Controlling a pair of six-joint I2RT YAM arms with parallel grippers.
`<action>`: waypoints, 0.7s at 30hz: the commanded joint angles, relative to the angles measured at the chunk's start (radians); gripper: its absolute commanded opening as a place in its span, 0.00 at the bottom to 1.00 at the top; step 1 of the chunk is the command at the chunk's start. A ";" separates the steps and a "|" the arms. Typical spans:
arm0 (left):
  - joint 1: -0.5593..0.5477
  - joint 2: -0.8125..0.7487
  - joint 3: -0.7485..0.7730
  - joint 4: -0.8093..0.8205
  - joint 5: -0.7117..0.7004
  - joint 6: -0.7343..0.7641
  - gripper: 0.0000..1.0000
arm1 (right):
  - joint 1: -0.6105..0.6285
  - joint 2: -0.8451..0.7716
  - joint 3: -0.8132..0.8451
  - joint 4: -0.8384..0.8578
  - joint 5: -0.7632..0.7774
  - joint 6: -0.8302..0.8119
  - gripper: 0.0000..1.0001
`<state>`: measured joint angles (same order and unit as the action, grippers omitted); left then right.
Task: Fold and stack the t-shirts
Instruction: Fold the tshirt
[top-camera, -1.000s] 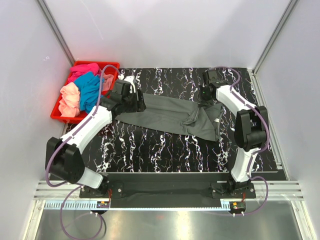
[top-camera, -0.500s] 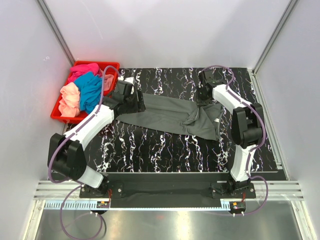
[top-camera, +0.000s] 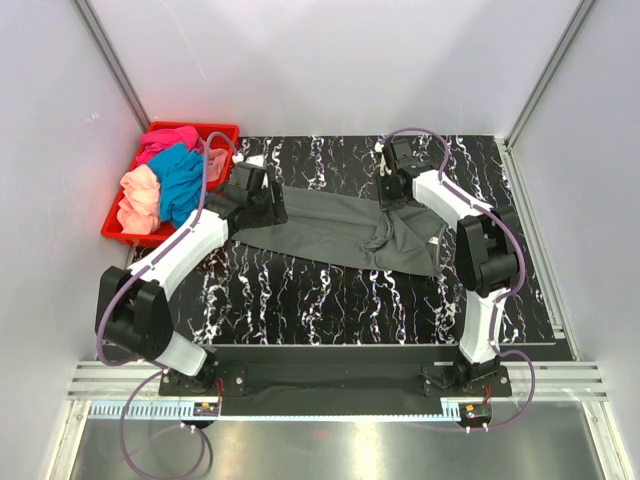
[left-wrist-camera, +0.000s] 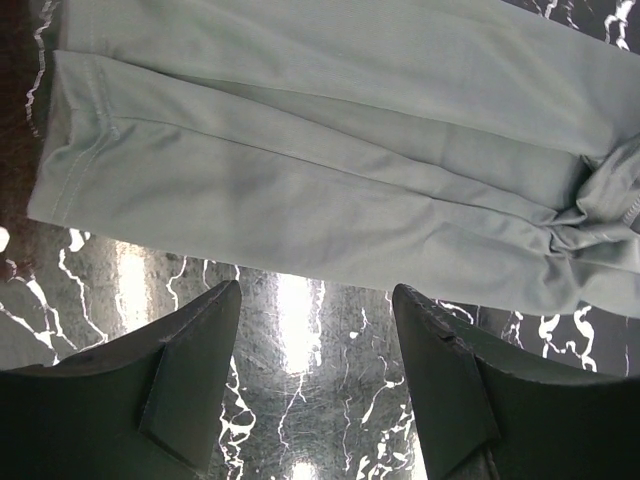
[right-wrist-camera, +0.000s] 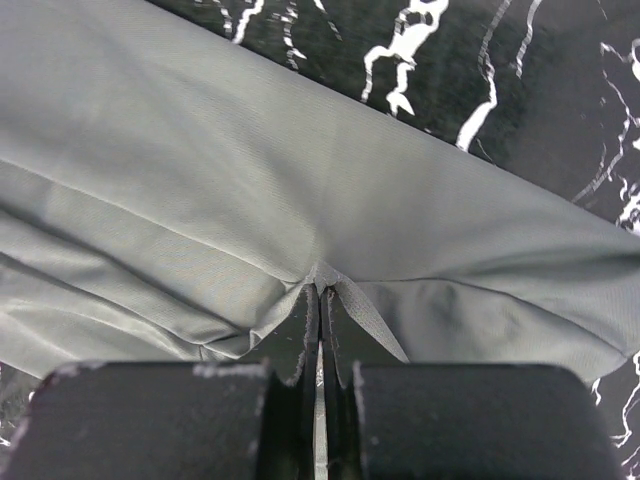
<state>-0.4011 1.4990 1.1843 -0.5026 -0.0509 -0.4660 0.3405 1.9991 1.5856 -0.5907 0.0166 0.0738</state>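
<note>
White-walled cell, black marble-pattern table (top-camera: 330, 300). The dark grey t-shirt (top-camera: 330, 225) lies stretched across the far half of it, between the two arms. Main change over the last sec: the right arm has swung inward, toward the table's centre. Its right gripper (right-wrist-camera: 318, 295) is pinched tight on a small ridge of grey cloth, w/ folds radiating from the nip. The shirt's right end looks bunched, so this reads as a fold or a straightening pull in progress, not a finished fold. The left gripper (left-wrist-camera: 315, 300) has barely shifted. Its fingers are spread and hold nothing, hovering over the shirt's hem at the left end. Pink (top-camera: 165, 140), teal (top-camera: 183, 178) and peach (top-camera: 140, 195) shirts sit heaped in the red crate (top-camera: 115, 232) at far left, so the stack is probably not started.
</note>
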 joint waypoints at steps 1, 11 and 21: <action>0.002 0.003 -0.003 0.013 -0.061 -0.023 0.68 | 0.011 0.001 0.043 0.049 -0.006 -0.061 0.00; 0.002 0.024 0.000 0.016 -0.119 -0.069 0.68 | 0.017 0.059 0.077 0.020 -0.046 -0.140 0.00; 0.002 0.041 0.003 0.035 -0.136 -0.103 0.68 | 0.019 0.133 0.186 -0.066 0.001 -0.093 0.22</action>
<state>-0.4011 1.5280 1.1843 -0.5049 -0.1482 -0.5453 0.3515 2.1212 1.6981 -0.6186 -0.0246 -0.0494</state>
